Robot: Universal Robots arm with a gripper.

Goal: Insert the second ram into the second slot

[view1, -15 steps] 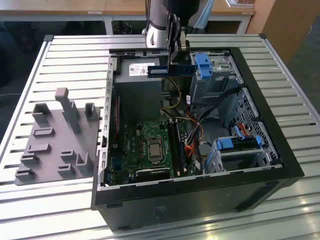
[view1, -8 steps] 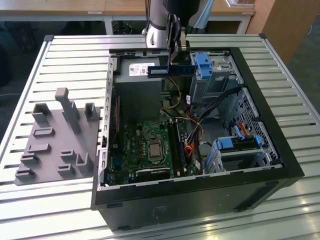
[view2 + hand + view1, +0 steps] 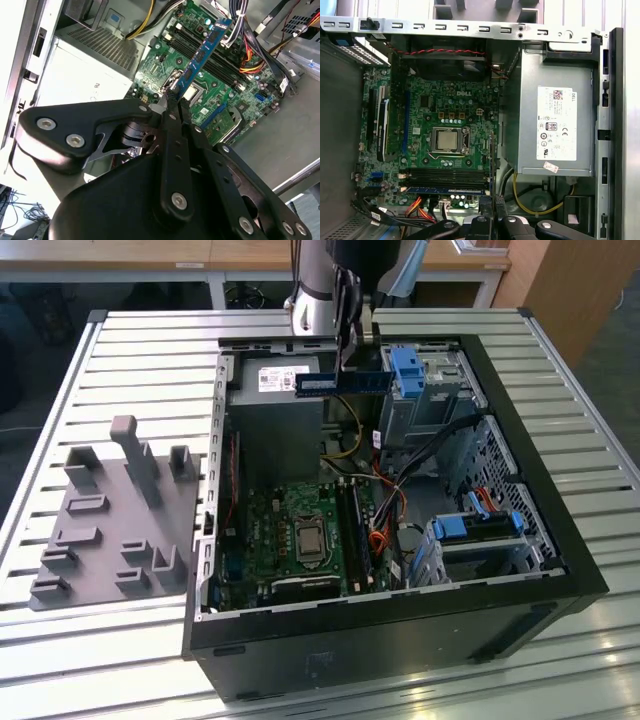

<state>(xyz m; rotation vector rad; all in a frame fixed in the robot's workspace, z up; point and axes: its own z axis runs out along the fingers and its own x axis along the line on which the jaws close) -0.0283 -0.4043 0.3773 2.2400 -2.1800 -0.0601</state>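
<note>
The second ram is a thin blue stick held level in the air over the back of the open computer case, above the motherboard. My gripper comes down from above and is shut on it. In the second wrist view the ram sticks out from my gripper across the board. In the first wrist view the ram shows edge-on, just beside and at right angles to the dark memory slots, with my gripper at one end. The memory slots lie beside the processor socket.
A grey power supply with a white label fills the case's back corner. Blue drive brackets and orange cables stand on the exterior view's right. A grey fixture plate lies on the slatted table at the exterior view's left.
</note>
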